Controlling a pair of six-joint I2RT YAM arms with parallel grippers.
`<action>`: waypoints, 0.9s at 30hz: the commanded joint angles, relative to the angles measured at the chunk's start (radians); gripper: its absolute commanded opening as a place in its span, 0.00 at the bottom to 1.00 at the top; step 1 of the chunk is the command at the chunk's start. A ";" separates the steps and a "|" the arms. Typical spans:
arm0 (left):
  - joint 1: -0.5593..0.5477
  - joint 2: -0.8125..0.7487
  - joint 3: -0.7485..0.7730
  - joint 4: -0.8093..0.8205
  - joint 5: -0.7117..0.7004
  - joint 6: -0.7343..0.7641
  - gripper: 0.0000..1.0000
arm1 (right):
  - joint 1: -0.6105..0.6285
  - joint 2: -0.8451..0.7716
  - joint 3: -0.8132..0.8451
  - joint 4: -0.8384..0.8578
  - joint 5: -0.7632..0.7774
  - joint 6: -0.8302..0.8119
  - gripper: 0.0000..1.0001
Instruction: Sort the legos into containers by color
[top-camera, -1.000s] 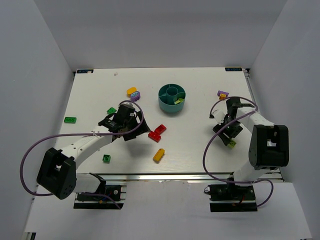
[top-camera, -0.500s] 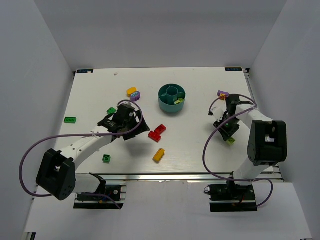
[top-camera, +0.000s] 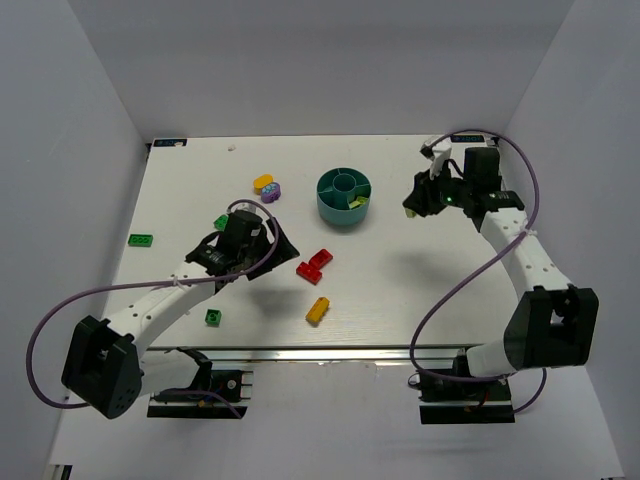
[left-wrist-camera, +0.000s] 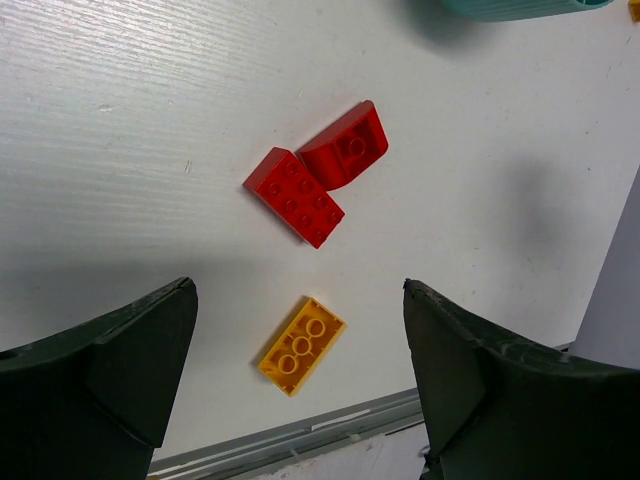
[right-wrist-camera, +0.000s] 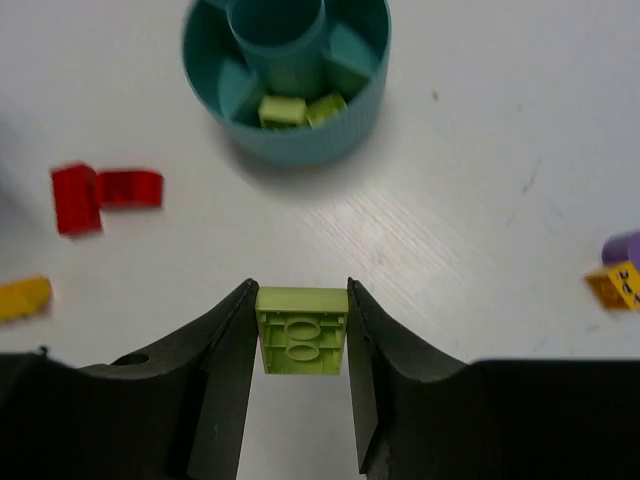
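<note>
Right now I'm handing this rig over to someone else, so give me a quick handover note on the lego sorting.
The left end effector is open and empty, near the yellow-orange brick and two red bricks.
The right end effector is shut on a lime brick, short of the teal dish.
Done: two lime pieces sit in one wedge of the dish.
Left: drop the held brick there, then sort the red, yellow, purple bricks and green bricks loose on the table.

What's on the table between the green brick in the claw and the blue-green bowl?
Nothing. In the right wrist view only bare white table lies between the held lime brick and the teal dish.
</note>
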 joint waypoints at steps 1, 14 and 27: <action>-0.003 -0.036 -0.005 0.024 0.002 -0.026 0.93 | 0.043 -0.047 -0.086 0.501 -0.090 0.355 0.00; -0.003 -0.068 0.009 -0.027 -0.037 -0.078 0.93 | 0.155 0.269 0.128 0.623 0.145 1.061 0.00; -0.003 -0.046 0.024 -0.033 -0.032 -0.079 0.93 | 0.167 0.401 0.135 0.669 0.160 1.097 0.08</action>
